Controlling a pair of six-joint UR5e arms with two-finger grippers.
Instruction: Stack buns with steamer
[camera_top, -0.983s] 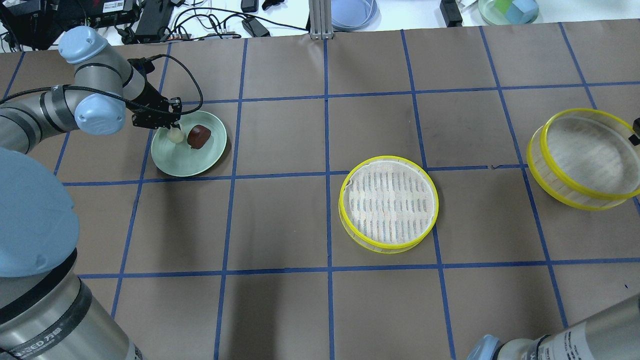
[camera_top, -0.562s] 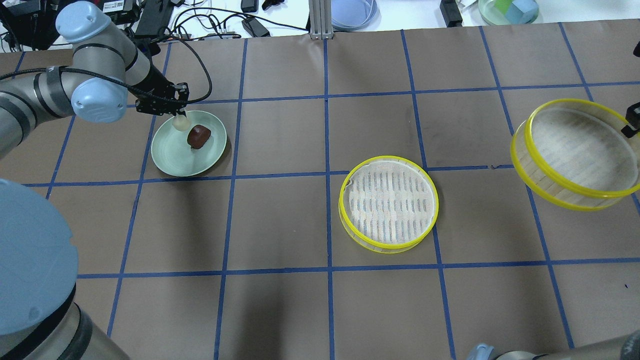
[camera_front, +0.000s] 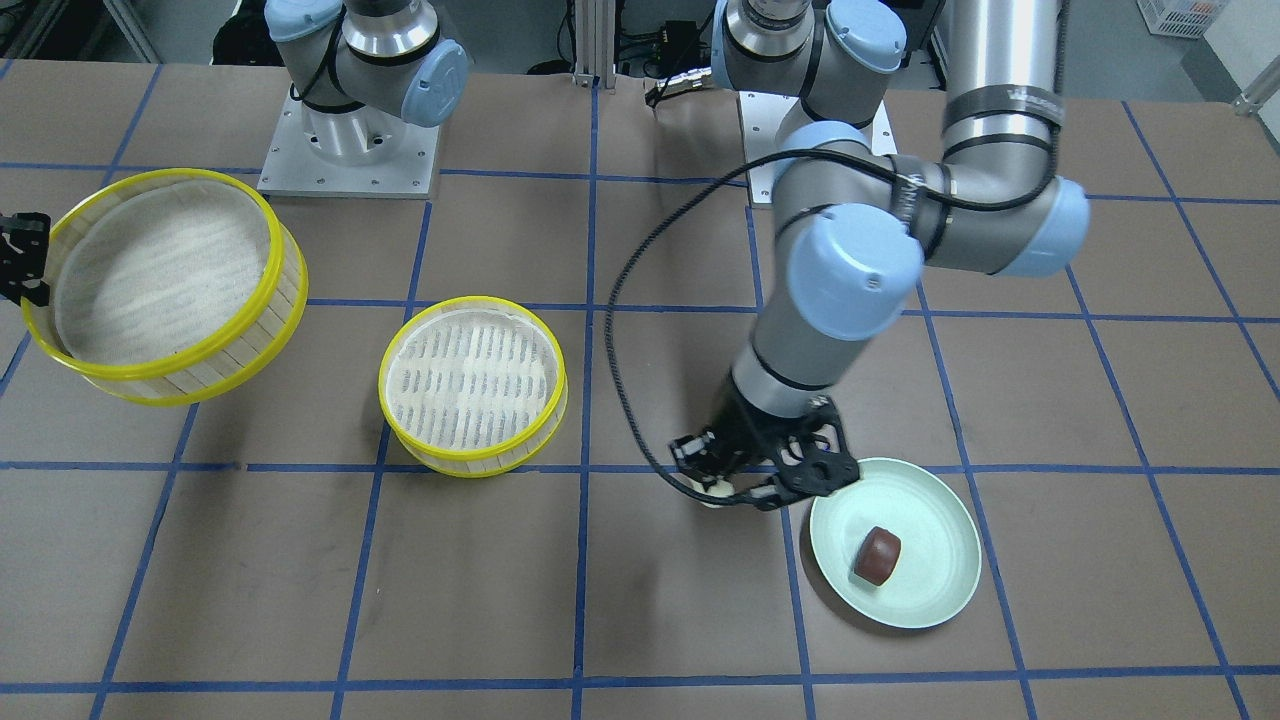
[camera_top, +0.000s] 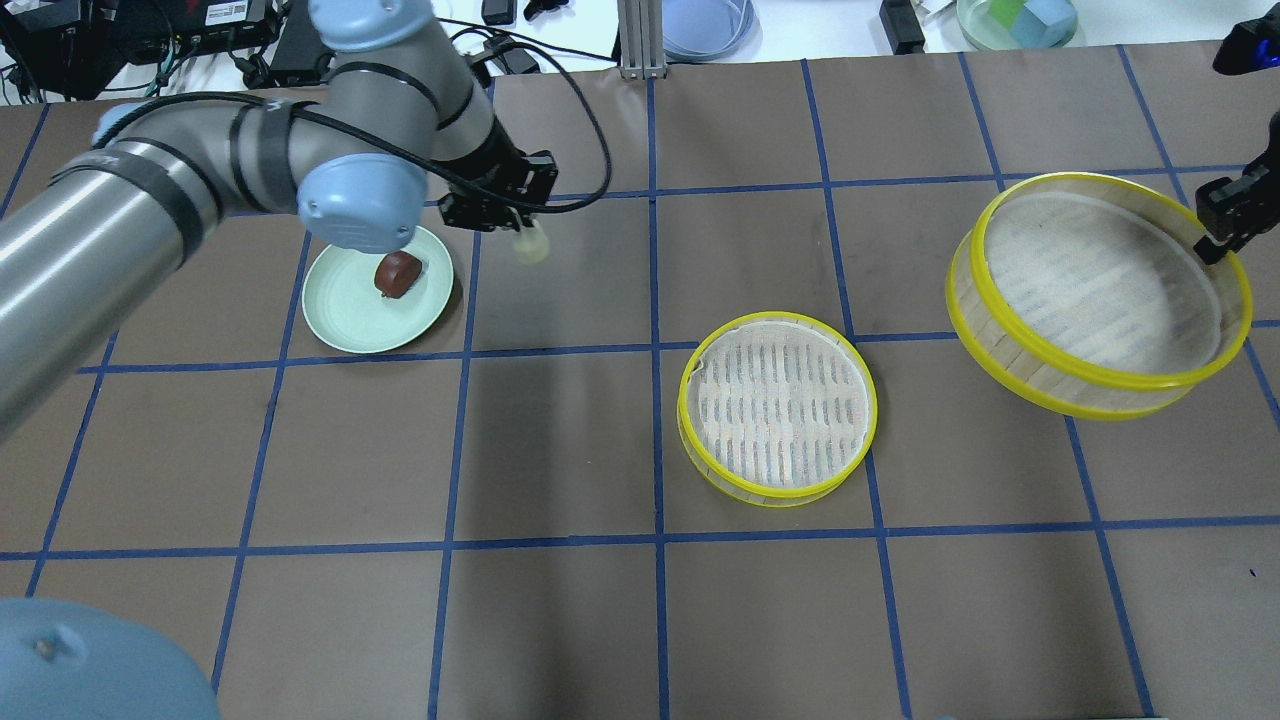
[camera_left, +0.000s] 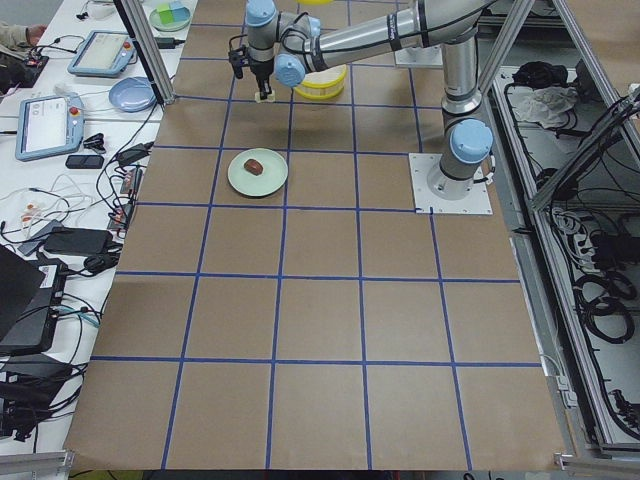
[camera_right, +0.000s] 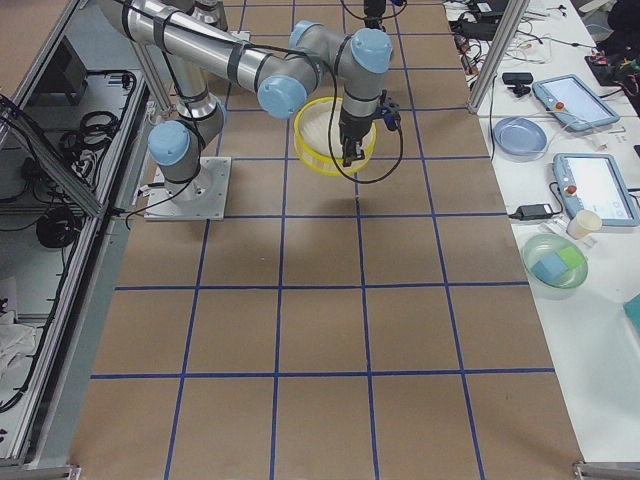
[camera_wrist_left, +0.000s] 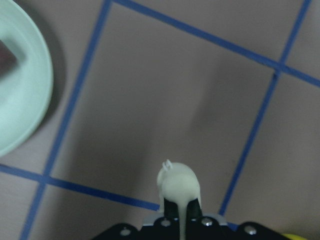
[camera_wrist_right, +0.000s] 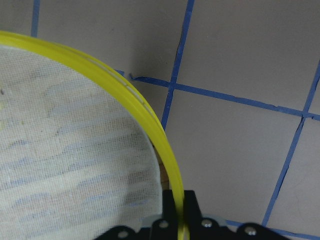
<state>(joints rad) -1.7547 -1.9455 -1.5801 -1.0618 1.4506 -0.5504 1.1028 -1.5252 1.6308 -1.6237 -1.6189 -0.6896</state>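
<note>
My left gripper (camera_top: 524, 238) is shut on the cream-white bun (camera_top: 530, 246) and holds it in the air to the right of the pale green plate (camera_top: 345, 305); the bun also shows in the left wrist view (camera_wrist_left: 178, 183) and the front view (camera_front: 716, 490). The reddish-brown bun (camera_top: 398, 273) lies on the plate. My right gripper (camera_top: 1222, 225) is shut on the rim of a deep yellow-rimmed steamer tier (camera_top: 1098, 290) and holds it tilted above the table. A shallow yellow-rimmed steamer tray (camera_top: 777, 405) rests mid-table, lined with white cloth.
Blue tape lines grid the brown table. Beyond the far edge lie cables, a blue dish (camera_top: 706, 22) and a green bowl (camera_top: 1016, 20). Operator tablets line the side bench in the right side view (camera_right: 565, 100).
My left gripper has lifted the white bun off the plate and carried it right, past the plate's rim. My right gripper has raised the deep tier and moved it left, toward the middle.
</note>
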